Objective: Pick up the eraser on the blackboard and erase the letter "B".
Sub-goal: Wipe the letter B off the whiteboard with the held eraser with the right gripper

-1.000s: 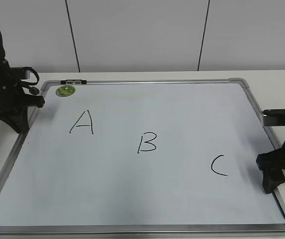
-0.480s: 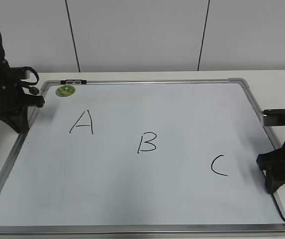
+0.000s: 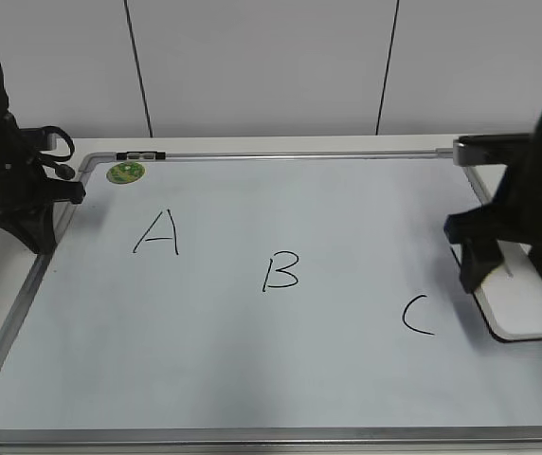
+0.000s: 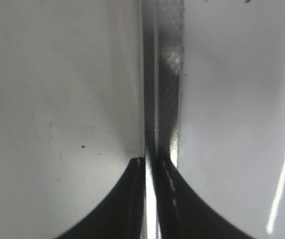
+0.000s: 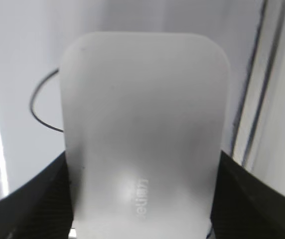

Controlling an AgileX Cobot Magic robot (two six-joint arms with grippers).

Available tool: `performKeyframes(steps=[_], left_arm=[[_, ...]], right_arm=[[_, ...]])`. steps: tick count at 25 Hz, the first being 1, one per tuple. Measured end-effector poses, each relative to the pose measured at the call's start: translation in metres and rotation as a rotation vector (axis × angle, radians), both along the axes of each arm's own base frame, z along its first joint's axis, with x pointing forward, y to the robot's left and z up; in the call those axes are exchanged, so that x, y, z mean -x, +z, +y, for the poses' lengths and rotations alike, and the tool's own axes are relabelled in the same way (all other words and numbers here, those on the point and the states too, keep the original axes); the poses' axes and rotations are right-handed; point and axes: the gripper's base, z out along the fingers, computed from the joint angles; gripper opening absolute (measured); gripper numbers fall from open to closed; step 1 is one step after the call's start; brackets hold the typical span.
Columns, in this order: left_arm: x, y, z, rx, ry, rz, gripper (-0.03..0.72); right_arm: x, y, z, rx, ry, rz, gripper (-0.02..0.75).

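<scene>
1. The right gripper (image 3: 498, 270) grips the white eraser (image 3: 519, 301) between its fingers, at the board's (image 3: 252, 379) right side, just right of the letter C (image 3: 417, 316).
2. The letter B (image 3: 280, 271) sits mid-board, unerased, well apart from the eraser.
3. The letter A (image 3: 156, 233) lies farther left.
4. The left gripper (image 3: 32, 227) rests at the board's left edge, jaws pressed together.
5. A green sticker (image 3: 125, 172) sits in the far left corner.

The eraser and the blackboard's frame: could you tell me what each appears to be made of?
The eraser looks like smooth white plastic: rounded corners, a soft sheen and small grey print; a dark underside edge shows in the exterior view. The blackboard has a glossy white surface that reflects light, and its frame looks like grey brushed metal, probably aluminium.
</scene>
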Motion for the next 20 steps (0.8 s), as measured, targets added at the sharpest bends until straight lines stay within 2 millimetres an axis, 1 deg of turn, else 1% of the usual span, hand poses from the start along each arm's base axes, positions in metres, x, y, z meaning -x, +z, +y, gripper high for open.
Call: performKeyframes(steps=[2, 4, 6, 7, 10, 11, 14, 16, 20], left_arm=[[0.000, 0.000, 0.000, 0.000, 0.000, -0.002, 0.063], [0.000, 0.000, 0.000, 0.002, 0.001, -0.002, 0.063], [0.000, 0.000, 0.000, 0.003, 0.002, -0.002, 0.064], [0.000, 0.000, 0.000, 0.003, 0.002, -0.002, 0.064], [0.000, 0.000, 0.000, 0.003, 0.002, -0.002, 0.067], [0.000, 0.000, 0.000, 0.005, 0.003, -0.002, 0.068], [0.000, 0.000, 0.000, 0.005, 0.003, -0.003, 0.069], [0.000, 0.000, -0.001, 0.006, 0.004, -0.003, 0.071], [0.000, 0.000, -0.001, 0.006, 0.004, -0.003, 0.073]], right_arm=[[-0.015, 0.007, 0.019, -0.002, 0.049, -0.006, 0.522], [-0.028, 0.006, 0.041, 0.003, 0.104, 0.011, 0.522], [-0.041, 0.000, 0.061, 0.009, 0.147, 0.038, 0.522], [-0.048, 0.000, 0.072, 0.008, 0.168, 0.033, 0.522], [-0.070, -0.006, 0.100, 0.000, 0.214, -0.001, 0.522], [-0.078, -0.005, 0.109, -0.007, 0.227, -0.026, 0.522], [-0.095, -0.011, 0.129, -0.019, 0.253, -0.065, 0.522], [-0.103, -0.017, 0.139, -0.025, 0.264, -0.077, 0.522], [-0.108, -0.033, 0.150, -0.029, 0.278, -0.061, 0.522]])
